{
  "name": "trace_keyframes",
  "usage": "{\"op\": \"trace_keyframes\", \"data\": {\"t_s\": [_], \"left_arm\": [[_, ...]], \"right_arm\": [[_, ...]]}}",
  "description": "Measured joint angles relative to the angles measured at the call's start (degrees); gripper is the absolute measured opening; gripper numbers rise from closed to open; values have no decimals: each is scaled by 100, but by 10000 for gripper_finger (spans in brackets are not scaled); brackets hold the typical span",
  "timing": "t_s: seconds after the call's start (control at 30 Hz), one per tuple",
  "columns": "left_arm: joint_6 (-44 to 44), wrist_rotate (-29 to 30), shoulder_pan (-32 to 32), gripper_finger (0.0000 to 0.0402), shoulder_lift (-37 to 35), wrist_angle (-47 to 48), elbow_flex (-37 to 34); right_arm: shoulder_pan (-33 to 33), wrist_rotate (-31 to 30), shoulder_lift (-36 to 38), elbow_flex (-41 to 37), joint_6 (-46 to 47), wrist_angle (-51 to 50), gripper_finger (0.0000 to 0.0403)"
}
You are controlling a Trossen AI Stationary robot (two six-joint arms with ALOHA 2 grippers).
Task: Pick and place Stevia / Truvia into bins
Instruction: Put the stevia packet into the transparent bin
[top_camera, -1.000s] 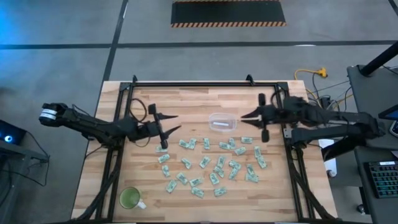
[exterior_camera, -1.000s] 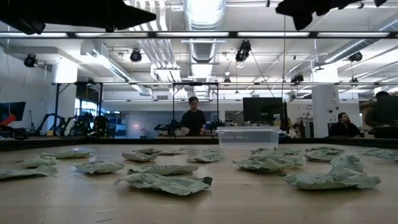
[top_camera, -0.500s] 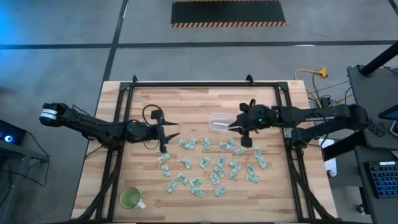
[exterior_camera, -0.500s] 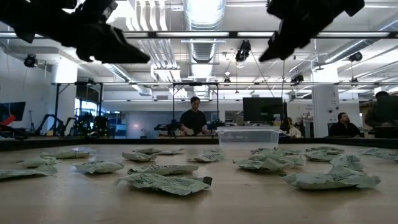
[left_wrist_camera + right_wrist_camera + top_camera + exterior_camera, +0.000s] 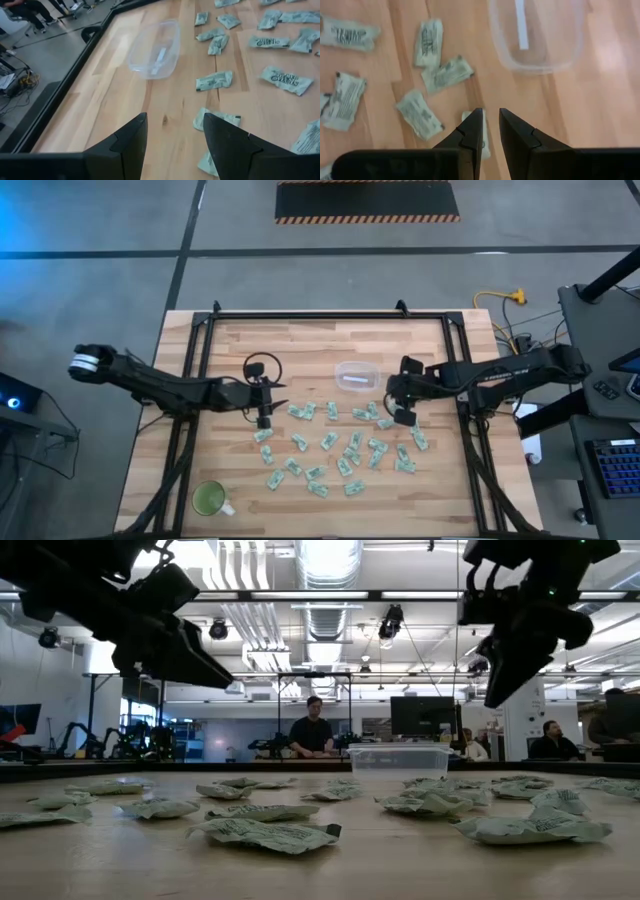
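Overhead view of a wooden table with two dark arms reaching inward from the frame's left and right edges. The left gripper sits left of centre, at the left margin of the sachet field; its wrist view shows the two fingers spread well apart, with bare wood and nothing held between them. The right gripper sits right of centre, just right of the bin and over the upper right part of the sachet field; its fingers stand close together with only a narrow gap, and nothing is gripped (one sachet lies on the table partly hidden behind the fingertips).

The clear plastic bin stands on the table slightly right of centre in the frame, between the two grippers and above the sachets; a single white strip lies on its floor. The Stevia / Truvia sachets lie scattered flat across the centre and lower centre of the frame, all outside the bin. A green cup stands at the lower left of the table.

In the low view both arms hang above the tabletop, and people appear in the room beyond the table.
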State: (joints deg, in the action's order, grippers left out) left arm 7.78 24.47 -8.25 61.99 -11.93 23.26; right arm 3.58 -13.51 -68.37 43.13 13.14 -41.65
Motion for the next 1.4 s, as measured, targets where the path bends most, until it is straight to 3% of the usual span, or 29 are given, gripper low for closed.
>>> {"op": "trace_keyframes", "data": {"t_s": [0.23, 0.57, 1.4], "left_arm": [[4, -6, 0, 178, 236, -327, 34], [7, -13, 0, 178, 261, -626, 40], [8, -13, 0, 178, 261, -725, 40]], "right_arm": [[70, 32, -3, -505, 166, 54, 54], [70, 46, -6, -1367, -106, 1247, 54], [68, 46, -7, -1724, -21, 1693, 54]]}}
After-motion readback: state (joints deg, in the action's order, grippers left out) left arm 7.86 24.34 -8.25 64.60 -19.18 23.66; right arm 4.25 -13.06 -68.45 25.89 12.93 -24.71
